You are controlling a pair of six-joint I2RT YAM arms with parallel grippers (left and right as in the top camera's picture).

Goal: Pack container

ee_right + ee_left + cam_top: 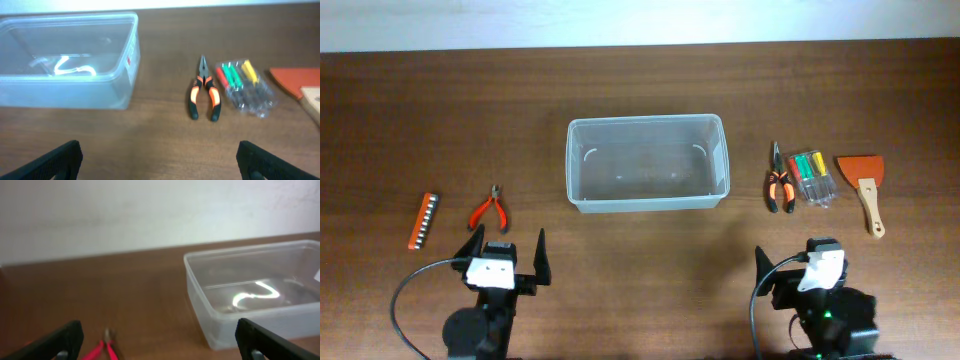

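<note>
The clear plastic container (646, 162) stands empty at the table's middle; it also shows in the left wrist view (255, 290) and the right wrist view (70, 60). Left of it lie red-handled pliers (489, 210) (102, 350) and an orange bit holder (423, 220). Right of it lie orange-and-black pliers (779, 182) (204, 92), a small clear case of screwdrivers (812, 177) (243, 87) and an orange scraper with a wooden handle (865, 185) (295, 82). My left gripper (506, 250) (160, 345) is open and empty near the front edge. My right gripper (798, 265) (160, 165) is open and empty at the front right.
The brown wooden table (640, 90) runs to a pale wall at the back. A black cable (405, 295) loops beside the left arm's base.
</note>
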